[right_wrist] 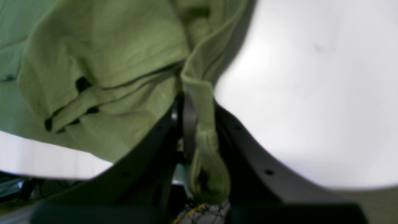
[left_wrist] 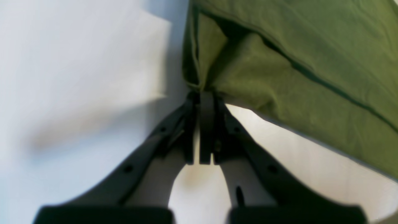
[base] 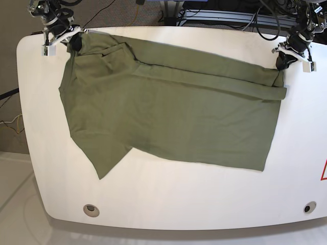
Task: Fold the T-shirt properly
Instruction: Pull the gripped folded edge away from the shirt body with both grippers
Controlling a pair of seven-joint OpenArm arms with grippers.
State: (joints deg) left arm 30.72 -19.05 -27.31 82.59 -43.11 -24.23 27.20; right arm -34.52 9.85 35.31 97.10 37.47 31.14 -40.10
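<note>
The olive-green T-shirt (base: 173, 112) lies spread across the white table (base: 168, 199), with its far edge folded over towards the middle. My left gripper (base: 282, 62) is at the far right corner, shut on the T-shirt's edge (left_wrist: 199, 84). My right gripper (base: 74, 43) is at the far left corner, shut on a bunched fold of the T-shirt (right_wrist: 199, 102) that runs down between its fingers. One sleeve (base: 104, 155) points towards the table's front left.
Two round holes (base: 91, 209) (base: 307, 207) sit near the table's front edge. A red mark (base: 324, 171) shows at the right edge. Cables and stands (base: 214, 13) crowd the area behind the table.
</note>
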